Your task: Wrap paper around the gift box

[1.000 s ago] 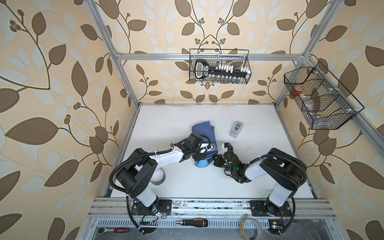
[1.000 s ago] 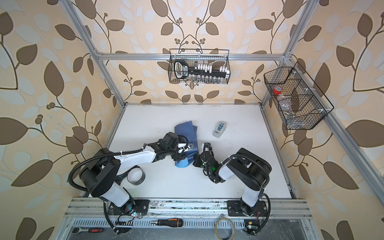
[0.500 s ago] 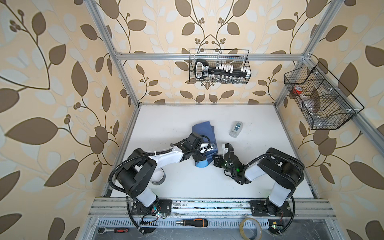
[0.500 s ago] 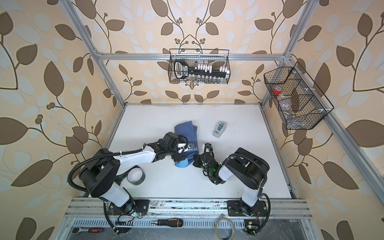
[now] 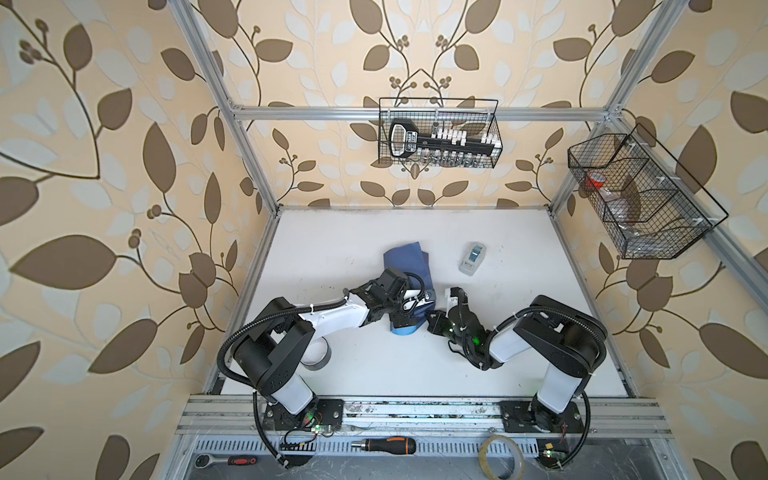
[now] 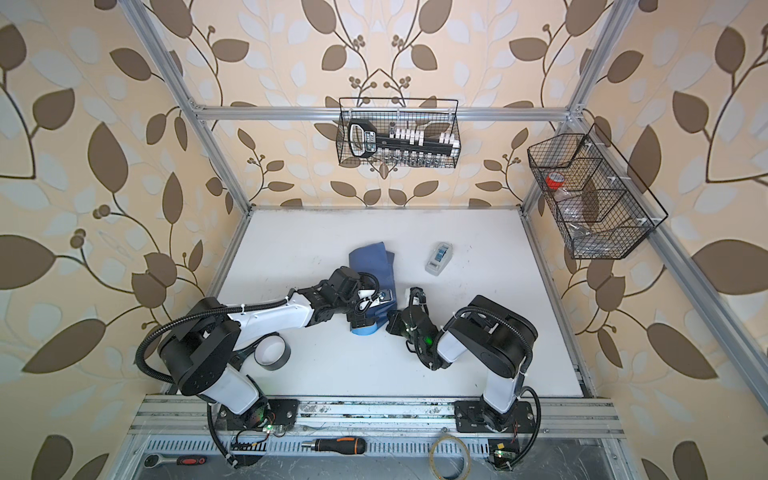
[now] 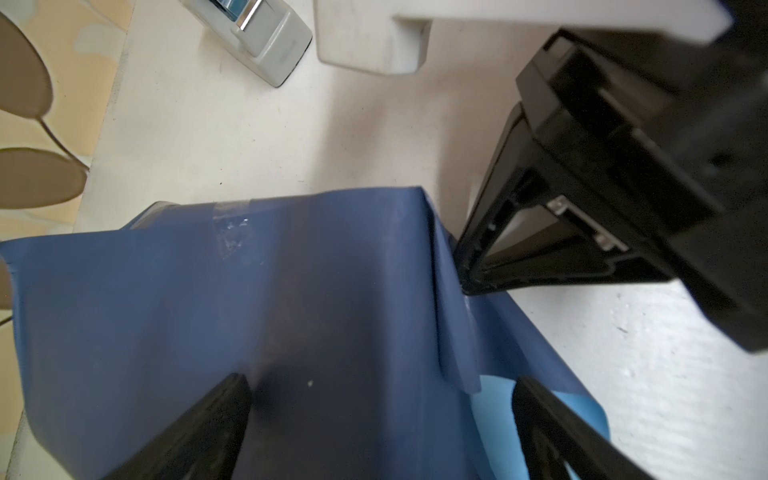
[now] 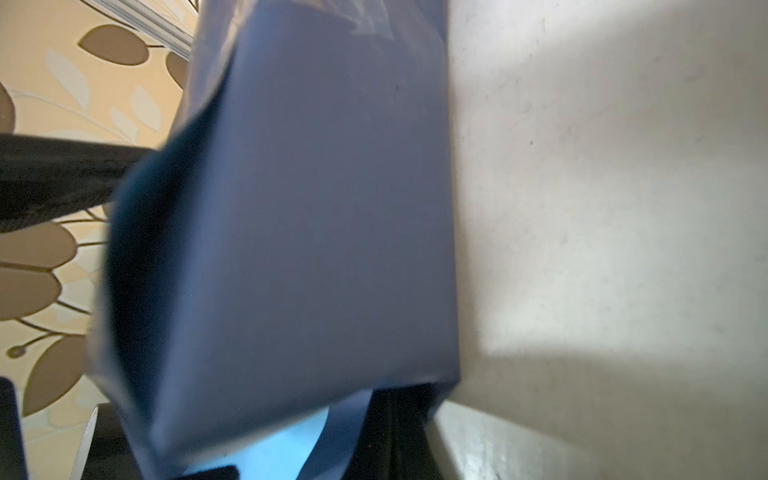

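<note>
Likely end-folding — left hand [image 7: 380, 384] is hanging released over the paper [image 7: 291, 311], right hand [image 7: 469, 282] clenched, touching its flap — creasing next.

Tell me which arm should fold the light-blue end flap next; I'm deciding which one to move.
Left, probably. The left gripper is open directly over the paper, fingertips near the light-blue flap. The right gripper is shut, its tip at the paper's side, so it would have to reopen and reposition.
</note>
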`<state>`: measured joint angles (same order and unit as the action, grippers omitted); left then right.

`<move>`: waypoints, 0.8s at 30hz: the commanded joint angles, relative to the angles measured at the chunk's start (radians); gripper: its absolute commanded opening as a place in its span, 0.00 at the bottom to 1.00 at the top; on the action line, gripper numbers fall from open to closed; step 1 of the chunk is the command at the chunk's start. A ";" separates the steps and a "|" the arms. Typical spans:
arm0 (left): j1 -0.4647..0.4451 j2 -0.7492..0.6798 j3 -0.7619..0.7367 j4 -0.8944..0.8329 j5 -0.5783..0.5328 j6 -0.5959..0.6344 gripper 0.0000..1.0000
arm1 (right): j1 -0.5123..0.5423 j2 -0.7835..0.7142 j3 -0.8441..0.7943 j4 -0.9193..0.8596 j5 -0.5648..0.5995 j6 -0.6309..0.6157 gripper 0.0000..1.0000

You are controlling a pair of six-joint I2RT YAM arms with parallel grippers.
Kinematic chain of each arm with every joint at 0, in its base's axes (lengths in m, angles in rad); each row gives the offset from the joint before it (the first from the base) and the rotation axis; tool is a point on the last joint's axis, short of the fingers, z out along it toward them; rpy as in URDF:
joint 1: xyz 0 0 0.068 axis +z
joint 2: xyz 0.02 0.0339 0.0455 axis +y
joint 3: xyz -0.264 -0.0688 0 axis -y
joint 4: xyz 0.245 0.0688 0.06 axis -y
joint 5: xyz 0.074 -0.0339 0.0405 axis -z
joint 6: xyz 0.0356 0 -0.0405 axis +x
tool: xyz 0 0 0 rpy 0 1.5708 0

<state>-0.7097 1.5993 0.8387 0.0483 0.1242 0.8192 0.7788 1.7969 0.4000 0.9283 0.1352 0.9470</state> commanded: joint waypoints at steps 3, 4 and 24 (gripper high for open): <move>-0.017 0.048 0.032 0.057 -0.057 -0.008 0.99 | -0.001 0.029 -0.030 -0.037 0.021 0.013 0.00; -0.018 0.053 0.035 0.056 -0.063 -0.007 0.99 | -0.002 0.029 -0.030 -0.039 0.020 0.013 0.00; -0.016 0.088 0.011 0.013 -0.112 0.035 0.85 | -0.010 -0.007 -0.024 -0.053 -0.014 -0.003 0.00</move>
<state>-0.7216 1.6520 0.8509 0.1341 0.0204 0.8352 0.7700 1.7943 0.3904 0.9382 0.1230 0.9455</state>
